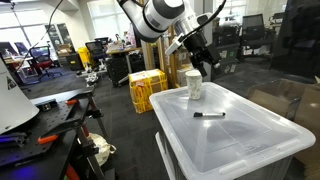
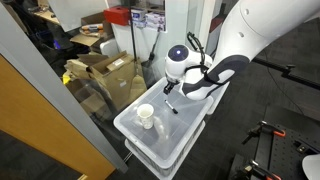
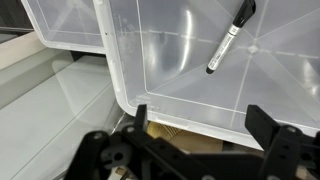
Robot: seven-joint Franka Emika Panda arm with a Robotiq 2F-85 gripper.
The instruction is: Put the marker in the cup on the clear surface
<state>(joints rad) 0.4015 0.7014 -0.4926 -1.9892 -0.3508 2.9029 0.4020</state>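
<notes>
The black marker (image 1: 209, 115) lies flat on the clear surface (image 1: 245, 140), the translucent lid of a storage bin. The whitish cup (image 1: 194, 85) stands upright near the lid's far edge, apart from the marker. Both exterior views show cup (image 2: 146, 116), marker (image 2: 172, 107) and lid (image 2: 190, 125). My gripper (image 1: 197, 58) hangs above the lid's long edge by the cardboard boxes, away from the cup, open and empty. In the wrist view the marker (image 3: 230, 37) lies at the upper right on the lid (image 3: 160, 60), and the gripper's (image 3: 203, 125) two fingers are spread wide over the lid's edge. The cup is out of that view.
Yellow crates (image 1: 147, 90) stand on the floor beyond the bin. Cardboard boxes (image 2: 105, 75) sit beside the bin behind a glass panel. A cluttered workbench (image 1: 40, 115) is at one side. A brown box (image 3: 190, 135) shows under the lid's edge.
</notes>
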